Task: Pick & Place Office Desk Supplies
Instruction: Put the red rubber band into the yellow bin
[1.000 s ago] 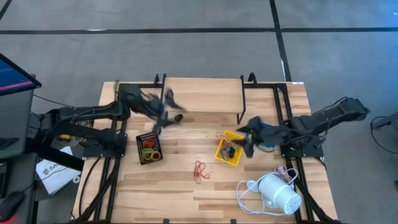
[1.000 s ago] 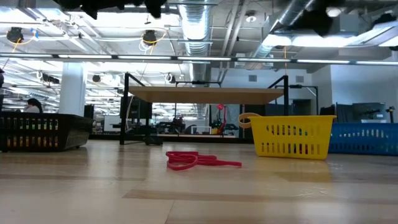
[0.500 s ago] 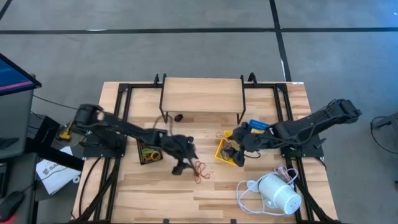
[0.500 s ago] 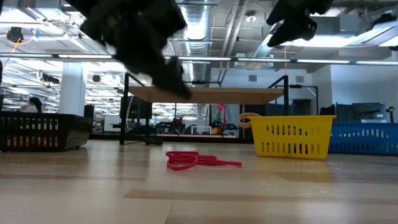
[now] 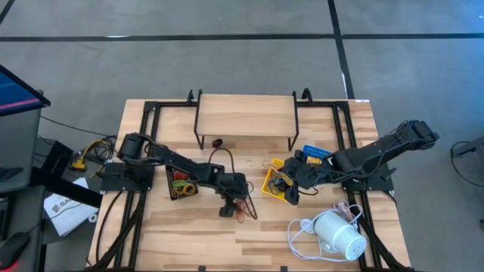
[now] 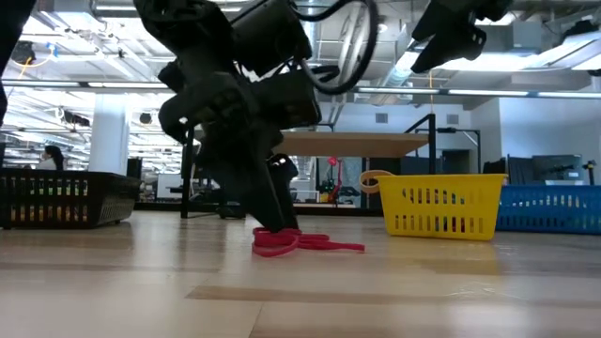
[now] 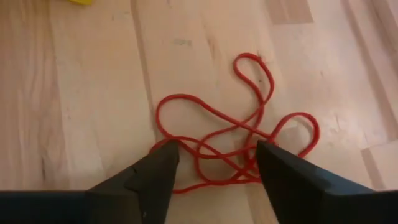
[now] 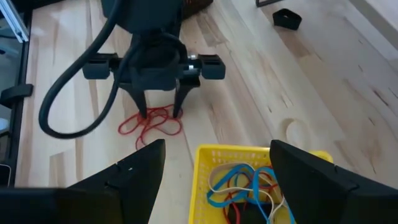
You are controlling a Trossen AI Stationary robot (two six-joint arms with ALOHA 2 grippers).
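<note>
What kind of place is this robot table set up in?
Probably an open lab or workshop: bare ceiling ducts and strip lights overhead, a grey floor with taped lines, and more desks behind the table.

Dark jointed arms, black looping cable (image 6: 343, 47)

- The left gripper (image 5: 229, 209) stands spread over the red rubber bands (image 5: 243, 209), bare wood on both flanks.
- The black mesh tray (image 5: 181, 181) hems in its arm side.
- The yellow tray (image 5: 278, 183), right gripper (image 5: 284, 189) hanging spread above it, blocks the other side.
- The white device (image 5: 338, 233) and cord crowd the near right corner.
</note>
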